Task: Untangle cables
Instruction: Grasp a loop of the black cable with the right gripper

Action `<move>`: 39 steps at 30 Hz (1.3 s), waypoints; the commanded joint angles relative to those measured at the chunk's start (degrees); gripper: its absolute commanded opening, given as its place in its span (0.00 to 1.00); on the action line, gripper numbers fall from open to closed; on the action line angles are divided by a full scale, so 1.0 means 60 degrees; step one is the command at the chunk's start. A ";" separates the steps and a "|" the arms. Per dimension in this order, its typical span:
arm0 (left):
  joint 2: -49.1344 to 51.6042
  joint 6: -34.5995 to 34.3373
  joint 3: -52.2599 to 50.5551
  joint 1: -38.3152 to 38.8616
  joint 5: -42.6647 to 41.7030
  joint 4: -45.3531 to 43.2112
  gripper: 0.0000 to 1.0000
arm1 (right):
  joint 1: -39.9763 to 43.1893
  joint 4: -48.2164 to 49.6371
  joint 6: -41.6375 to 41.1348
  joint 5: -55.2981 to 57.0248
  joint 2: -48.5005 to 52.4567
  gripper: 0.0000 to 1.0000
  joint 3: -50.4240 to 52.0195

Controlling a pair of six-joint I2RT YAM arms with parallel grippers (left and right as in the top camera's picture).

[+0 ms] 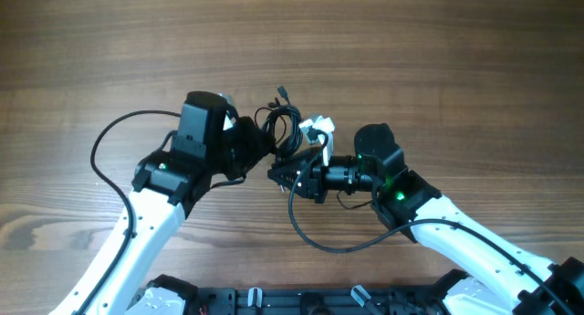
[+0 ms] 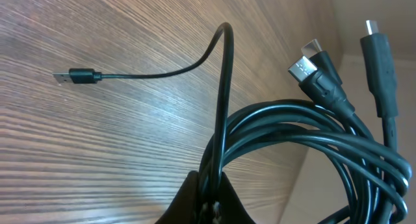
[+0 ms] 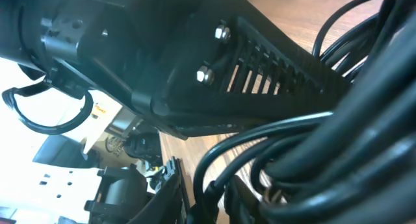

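Overhead: cables [image 1: 279, 123] bundled in coil at desk [image 1: 438, 50] centre, silver-tipped plugs [image 2: 305, 69] sticking out. Left fingers [image 2: 195, 199] clamped together on cable loops; one plug end [image 2: 73, 76] dangles above desk, apart from coil. Right fingers [image 1: 285, 174] at near edge of coil; cannot tell whether apart or gripping, wrist view crowded by blurred cords.

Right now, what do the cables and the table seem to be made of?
The cables: black rubbery or plastic jacket, smooth, with a soft sheen along the curves. Their plug tips: bright silver, probably metal. The table: matte wood grain, possibly laminate.
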State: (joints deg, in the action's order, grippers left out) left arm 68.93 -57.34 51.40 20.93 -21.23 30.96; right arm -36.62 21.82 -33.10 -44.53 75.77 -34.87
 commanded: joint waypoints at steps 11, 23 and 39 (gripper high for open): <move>-0.0095 0.0277 0.0135 -0.0022 0.2317 0.0375 0.04 | 0.1158 0.0382 -0.4160 -0.1891 0.0062 0.09 -0.0117; -0.0095 0.0776 0.0135 0.1166 0.2670 -0.0277 0.04 | 0.1402 0.2135 -0.6266 0.0157 0.0073 0.09 -0.0117; -0.0131 0.3563 0.0135 0.2659 0.3377 -0.0758 0.04 | 0.1402 -0.0699 -0.6262 0.2463 0.0073 0.06 -0.0117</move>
State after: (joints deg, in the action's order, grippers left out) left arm 68.90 -43.83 51.40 34.74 -0.45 27.66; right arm -28.56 19.79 -70.52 -36.71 75.81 -34.98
